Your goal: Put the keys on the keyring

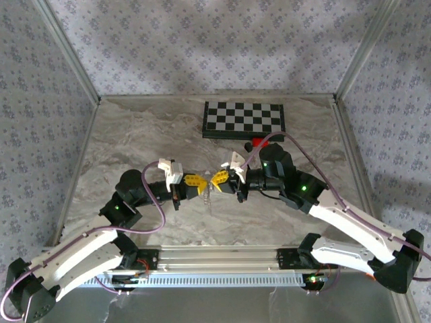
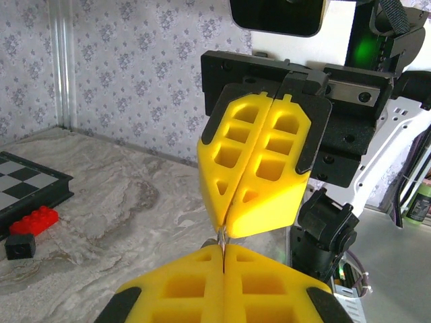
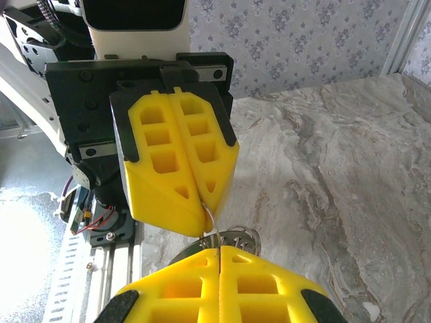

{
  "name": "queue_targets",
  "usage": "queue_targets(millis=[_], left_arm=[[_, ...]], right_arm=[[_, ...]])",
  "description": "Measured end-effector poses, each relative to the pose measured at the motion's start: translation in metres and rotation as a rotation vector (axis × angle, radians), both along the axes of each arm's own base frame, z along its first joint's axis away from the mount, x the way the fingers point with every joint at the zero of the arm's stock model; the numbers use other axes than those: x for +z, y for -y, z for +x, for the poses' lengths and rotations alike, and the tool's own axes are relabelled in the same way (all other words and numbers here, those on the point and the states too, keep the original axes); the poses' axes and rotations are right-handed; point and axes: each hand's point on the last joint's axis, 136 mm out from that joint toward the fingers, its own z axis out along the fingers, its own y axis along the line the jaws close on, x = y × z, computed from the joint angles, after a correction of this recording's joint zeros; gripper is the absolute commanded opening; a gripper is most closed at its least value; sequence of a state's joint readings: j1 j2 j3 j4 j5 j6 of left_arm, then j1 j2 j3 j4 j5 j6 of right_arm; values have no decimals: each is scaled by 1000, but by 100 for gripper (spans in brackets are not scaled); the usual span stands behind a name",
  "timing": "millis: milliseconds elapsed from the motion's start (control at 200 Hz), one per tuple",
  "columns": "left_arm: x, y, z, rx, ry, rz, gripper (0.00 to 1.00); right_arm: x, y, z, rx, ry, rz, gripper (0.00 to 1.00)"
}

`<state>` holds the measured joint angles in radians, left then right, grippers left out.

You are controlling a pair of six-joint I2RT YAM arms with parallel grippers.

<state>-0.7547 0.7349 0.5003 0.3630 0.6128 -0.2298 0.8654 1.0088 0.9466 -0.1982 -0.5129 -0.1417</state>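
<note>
Yellow moulded fingers (image 2: pixel 269 155) of the two hands meet tip to tip over the middle of the marbled surface (image 1: pixel 135 141), well in front of the checkerboard (image 1: pixel 244 119). The left hand (image 1: pixel 201 182) is fully closed. In the right wrist view the keyring (image 3: pixel 209 217) shows as a thin silvery strand coming out of its fingertips, pinched at one short part. The right hand (image 1: pixel 217 179) is closed as well. Just beyond its own tips lies some flat silvery metal, probably the keys (image 3: pixel 236 239), though the blur does not allow to say exactly which part is key and which is ring. Both things are carried in the air between the two hands, not lying on the surface. Such a grip seems made for threading: each hand fixes one part, so that one can be guided into the other without slipping. Both arms reach inward from their bases with bent elbows, and the wrists are turned so that the fingers point nearly level at each other.
</note>
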Motion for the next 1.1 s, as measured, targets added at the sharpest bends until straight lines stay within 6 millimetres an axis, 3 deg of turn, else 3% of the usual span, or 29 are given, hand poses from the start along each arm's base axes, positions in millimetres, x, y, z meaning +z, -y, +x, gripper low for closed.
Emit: queue_targets(millis=[695, 1099], left_arm=[[-4, 0, 0, 0, 5, 35, 0], [-13, 2, 1, -6, -30, 101, 0]], right_arm=[[0, -3, -3, 19, -9, 7, 0], [-10, -4, -5, 29, -14, -30, 0]])
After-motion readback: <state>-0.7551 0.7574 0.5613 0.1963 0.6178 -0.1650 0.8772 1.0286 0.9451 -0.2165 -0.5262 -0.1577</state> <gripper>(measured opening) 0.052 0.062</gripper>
